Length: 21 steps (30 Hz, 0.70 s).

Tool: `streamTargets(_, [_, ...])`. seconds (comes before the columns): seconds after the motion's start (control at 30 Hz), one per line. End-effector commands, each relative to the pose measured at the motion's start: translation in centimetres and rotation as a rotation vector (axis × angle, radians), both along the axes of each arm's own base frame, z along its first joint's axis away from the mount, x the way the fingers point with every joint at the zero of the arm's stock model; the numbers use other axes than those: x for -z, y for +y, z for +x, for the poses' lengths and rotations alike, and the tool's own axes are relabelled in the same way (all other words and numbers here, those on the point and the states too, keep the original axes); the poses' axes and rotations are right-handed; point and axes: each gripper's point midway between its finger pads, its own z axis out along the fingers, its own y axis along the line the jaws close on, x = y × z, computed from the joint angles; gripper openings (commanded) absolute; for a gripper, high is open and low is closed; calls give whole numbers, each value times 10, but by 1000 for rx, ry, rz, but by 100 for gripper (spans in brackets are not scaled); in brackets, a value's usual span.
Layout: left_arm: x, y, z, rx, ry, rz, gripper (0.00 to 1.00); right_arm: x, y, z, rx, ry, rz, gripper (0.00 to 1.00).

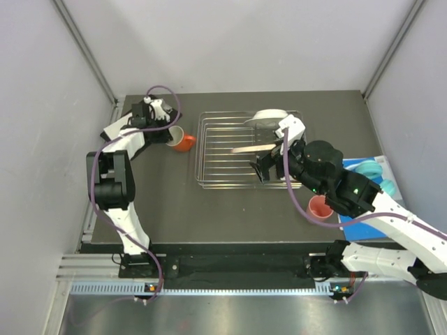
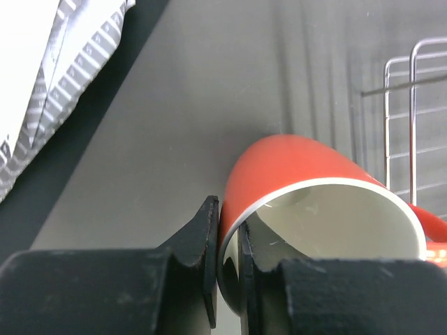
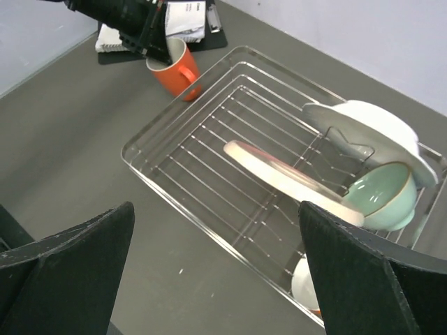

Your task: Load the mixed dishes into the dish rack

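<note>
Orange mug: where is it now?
Top view, left side: orange mug is just left of the dish rack, rim pinched by the left gripper.

Two turquoise ring-shaped items (image 1: 369,168) rest on a blue sheet (image 1: 353,218) at the right edge of the dark grey counter (image 1: 181,209). A black-and-white booklet (image 3: 186,17) lies on a black mat (image 3: 209,42) in the far left corner.

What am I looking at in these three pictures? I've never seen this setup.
Two robot arms are bolted to a table, each ending in a two-finger gripper. One picture looks down from above; the others come from wrist cameras. The left gripper pinches the wall of the orange mug beside the dish rack. The right gripper hangs open and empty over the rack, which holds a pink-and-cream plate, a white plate and a mint green bowl. A salmon-pink cup sits on the table.
</note>
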Motion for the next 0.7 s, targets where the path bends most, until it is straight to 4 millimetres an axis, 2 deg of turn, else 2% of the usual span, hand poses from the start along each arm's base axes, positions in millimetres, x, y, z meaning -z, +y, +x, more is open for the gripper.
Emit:
streamTargets(0.0, [-26,12,-25,-21,-28,-3,0,-3,22,-4,-55,32,89,100])
streamTargets(0.03, [-38,19,-26,-38,-49,-18,0,-4,27,-5,-70,46,108,100])
streamTargets(0.07, [-53,15,-31,-16,-66,-60,0,0,36,-8,-108,63,113,100])
streamTargets(0.1, [-81,14,-37,-12,-104,-82,0,-1,41,-9,-127,71,127,100])
streamTargets(0.13, [-96,16,-43,-17,-116,-115,0,-5,47,-10,-136,92,169,99])
streamTargets(0.17, [-117,7,-51,28,-144,-166,0,-1,56,-11,-164,124,183,100])
streamTargets(0.2, [-152,1,-65,47,-191,-191,0,-1,61,-13,-175,165,226,100])
streamTargets(0.23, [-170,-5,-75,73,-220,-221,0,-8,67,-12,-191,175,272,100])
streamTargets(0.27, [-189,-12,-86,102,-253,-246,0,-5,75,-14,-257,227,304,100])
streamTargets(0.3, [-226,-29,-111,184,-330,-291,0,-9,80,-15,-290,257,353,100])
streamTargets(0.37, [-264,-47,-136,261,-421,-329,0,-19,93,-21,-410,348,511,100])
streamTargets(0.4, [-296,-57,-162,328,-519,-321,0,-21,95,-23,-449,376,558,100])
streamTargets(0.43, [-317,-62,-172,371,-611,-302,0,-14,95,-23,-456,460,620,100])
streamTargets(0.47, [-332,-65,-184,406,-676,-289,0,-30,100,-29,-542,431,680,100])
streamTargets(0.5, [-349,-74,-207,476,-760,-269,0,-34,101,-33,-568,492,737,100])
streamTargets(0.53, [-364,-77,-216,520,-847,-240,0,-35,103,-42,-635,521,756,100])
streamTargets(0.57, [-370,-80,-224,542,-888,-229,0,-45,108,-44,-699,502,797,100])
streamTargets(0.6, [-372,-83,-234,546,-911,-244,0,-54,109,-51,-748,571,855,100])
streamTargets(0.63, [-377,-84,-236,546,-936,-246,0,-55,110,-61,-816,613,865,100])
streamTargets(0.67, [-382,-84,-238,551,-970,-239,0,-51,115,-60,-843,660,889,100])
